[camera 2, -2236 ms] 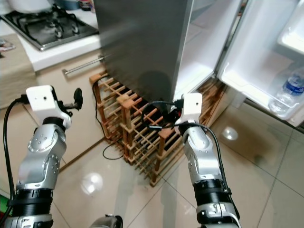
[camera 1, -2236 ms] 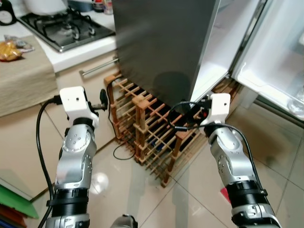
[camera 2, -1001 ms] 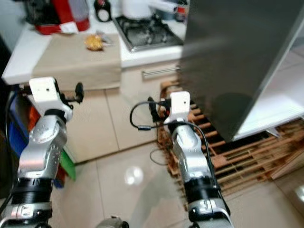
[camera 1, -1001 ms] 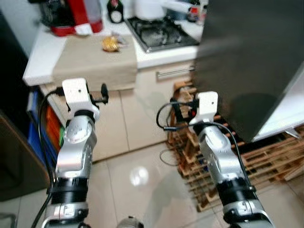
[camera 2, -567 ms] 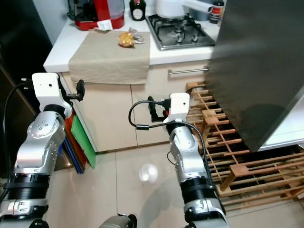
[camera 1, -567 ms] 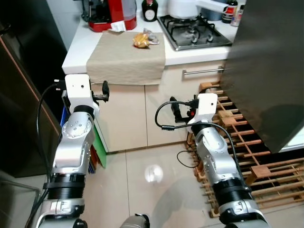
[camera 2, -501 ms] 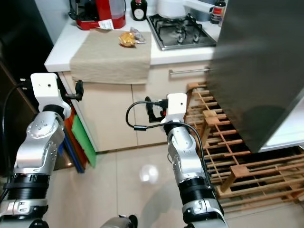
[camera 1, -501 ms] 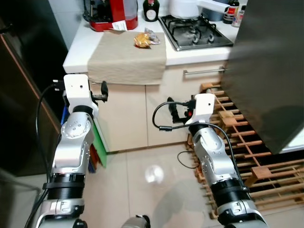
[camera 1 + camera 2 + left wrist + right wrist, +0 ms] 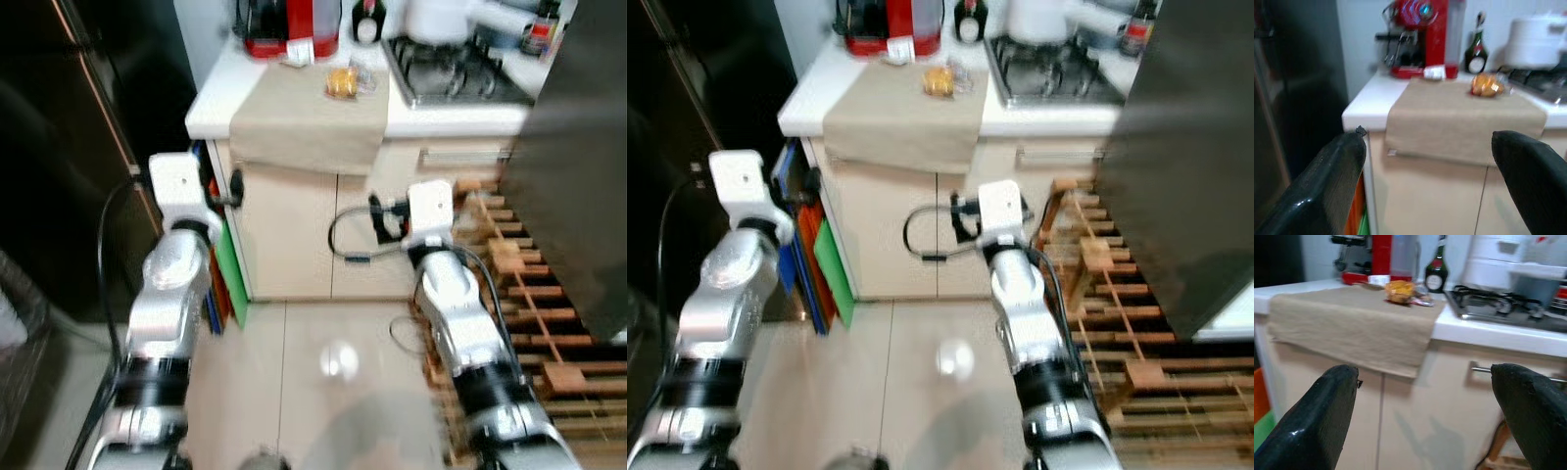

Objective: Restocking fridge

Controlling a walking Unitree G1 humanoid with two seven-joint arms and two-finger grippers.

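Left wrist view: the left gripper (image 9: 1430, 161) is spread and empty, as is the right gripper (image 9: 1425, 401). At twelve o'clock, a wrapped orange snack (image 9: 1488, 85) lies on the beige cloth (image 9: 1464, 122); likely light, soft, crinkly, so pinch its middle gently.

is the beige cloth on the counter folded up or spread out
Spread out. The beige cloth lies flat across the white counter, its front edge hanging over the cabinet front, with an orange packet resting on it.
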